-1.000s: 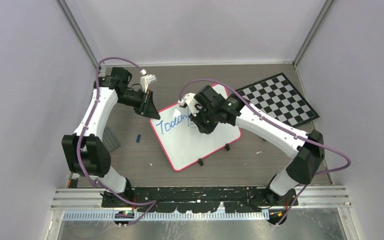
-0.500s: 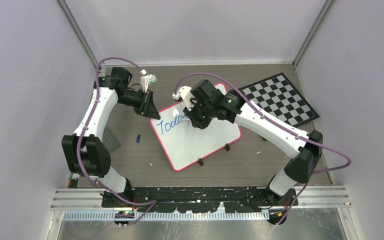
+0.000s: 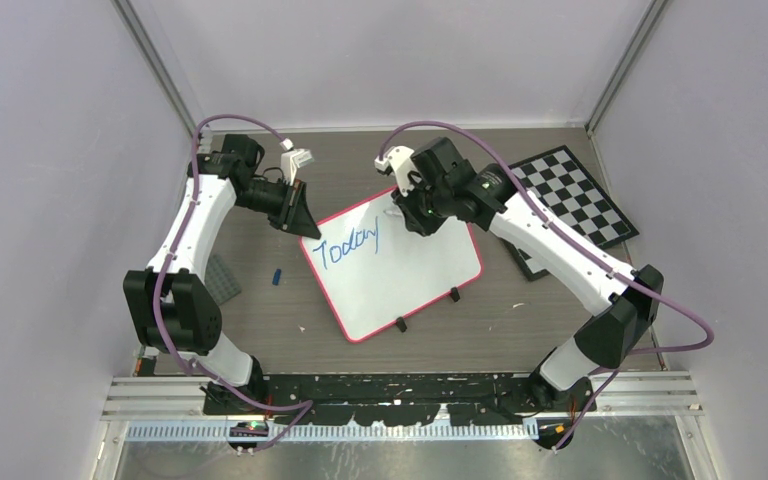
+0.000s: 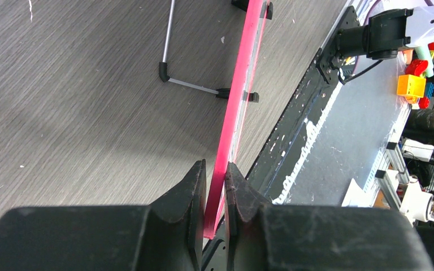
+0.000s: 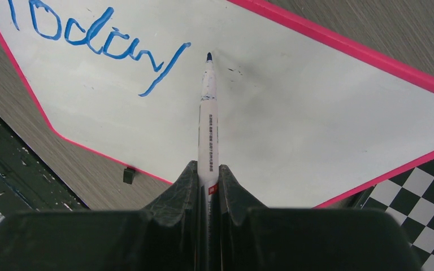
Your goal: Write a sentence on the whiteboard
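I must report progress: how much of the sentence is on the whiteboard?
Done: one blue word, "Today", stands on the whiteboard. In hand: the right gripper holds the marker, tip just beyond that word; the left gripper clamps the pink frame. Left: the rest of the sentence; most of the board is blank.

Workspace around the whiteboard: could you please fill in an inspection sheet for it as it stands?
surface: grey wood-grain table.
job's things: pink-framed whiteboard with "Today" written in blue; uncapped marker.
clutter: checkerboard right of the whiteboard; small blue piece and grey ridged plate left of it.
fingers: left fingers clamp the whiteboard's pink edge; right fingers hold the marker, tip towards the board.
cables: purple cables arch above both arms.
surroundings: pale walls; coloured blocks beyond the table's near edge.
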`<state>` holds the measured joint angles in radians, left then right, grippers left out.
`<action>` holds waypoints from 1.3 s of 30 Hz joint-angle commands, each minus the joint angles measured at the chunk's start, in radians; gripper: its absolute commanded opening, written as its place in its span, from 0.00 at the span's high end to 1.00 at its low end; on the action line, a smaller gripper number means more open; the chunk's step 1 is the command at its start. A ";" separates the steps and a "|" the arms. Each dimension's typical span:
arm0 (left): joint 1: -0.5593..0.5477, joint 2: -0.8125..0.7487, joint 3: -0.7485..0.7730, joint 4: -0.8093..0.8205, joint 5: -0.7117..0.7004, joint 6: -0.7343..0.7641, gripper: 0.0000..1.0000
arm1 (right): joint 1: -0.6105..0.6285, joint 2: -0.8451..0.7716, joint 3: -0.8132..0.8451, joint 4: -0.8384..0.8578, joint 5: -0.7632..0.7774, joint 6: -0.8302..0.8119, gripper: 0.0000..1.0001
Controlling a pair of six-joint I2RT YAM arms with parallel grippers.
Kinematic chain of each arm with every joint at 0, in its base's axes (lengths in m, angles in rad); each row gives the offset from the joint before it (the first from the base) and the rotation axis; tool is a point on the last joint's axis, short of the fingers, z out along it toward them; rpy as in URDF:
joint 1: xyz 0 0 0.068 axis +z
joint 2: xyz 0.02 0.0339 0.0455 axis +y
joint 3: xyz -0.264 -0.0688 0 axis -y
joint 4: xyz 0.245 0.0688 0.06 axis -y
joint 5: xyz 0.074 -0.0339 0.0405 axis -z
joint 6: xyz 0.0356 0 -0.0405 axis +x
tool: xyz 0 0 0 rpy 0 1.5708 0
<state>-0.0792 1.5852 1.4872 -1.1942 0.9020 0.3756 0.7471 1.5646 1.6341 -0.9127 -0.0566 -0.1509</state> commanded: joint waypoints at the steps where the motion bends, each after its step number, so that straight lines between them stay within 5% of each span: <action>1: -0.030 0.006 -0.019 0.041 -0.085 -0.002 1.00 | 0.004 -0.010 0.022 0.045 0.008 -0.007 1.00; 39: -0.031 0.000 -0.030 0.047 -0.095 -0.002 1.00 | -0.012 -0.059 -0.055 0.014 0.003 -0.007 1.00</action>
<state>-0.0811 1.5833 1.4826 -1.1946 0.8993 0.3740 0.7448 1.5249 1.5867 -0.9237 -0.0879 -0.1551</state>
